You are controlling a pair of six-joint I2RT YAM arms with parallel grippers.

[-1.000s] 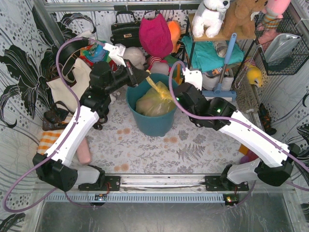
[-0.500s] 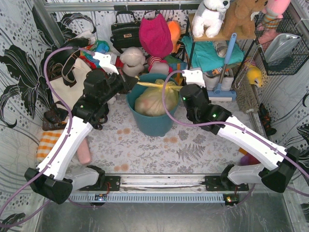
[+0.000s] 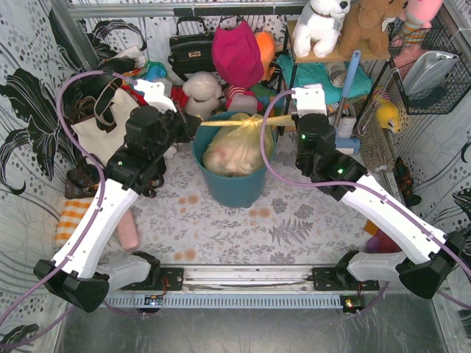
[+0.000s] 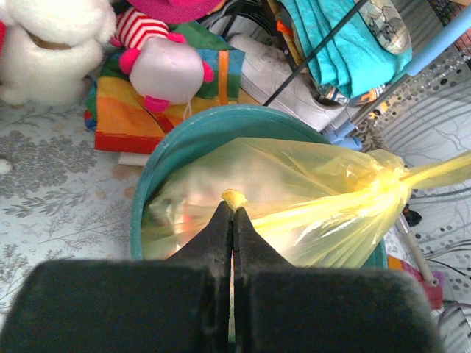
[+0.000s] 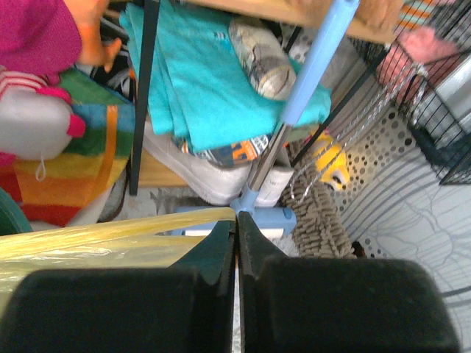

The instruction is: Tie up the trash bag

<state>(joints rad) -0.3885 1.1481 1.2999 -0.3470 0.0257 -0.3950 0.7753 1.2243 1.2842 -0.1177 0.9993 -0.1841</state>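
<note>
The trash bag [image 3: 234, 151] sits inside a round teal bin [image 3: 232, 187] that stands on the table [image 3: 294, 220], midway along and about halfway to its far edge. The bag's body fills the bin's mouth, and something pale and crumpled shows through the plastic. It looks thin, soft and light, so it should stretch, twist and bunch easily. The film is probably also slick and could tear or slip if pulled hard. The two handle flaps are the natural places to take hold of it, close to their tips, where the plastic gathers into a narrow strip that fingers can pinch. Both flaps are drawn out sideways over the bin's rim, taut and roughly level. From the left wrist they appear bunched together at one point above the bag, though I cannot tell whether that bunch is a finished knot. The left gripper [image 4: 233, 212] has its jaws pressed fully together, with a small nub of yellow flap poking out at the tips. The right gripper [image 5: 236, 222] is likewise clamped tight, and the other yellow strip runs in from the left to its fingertips. Each arm therefore holds one flap, and they pull in opposite directions.
</note>
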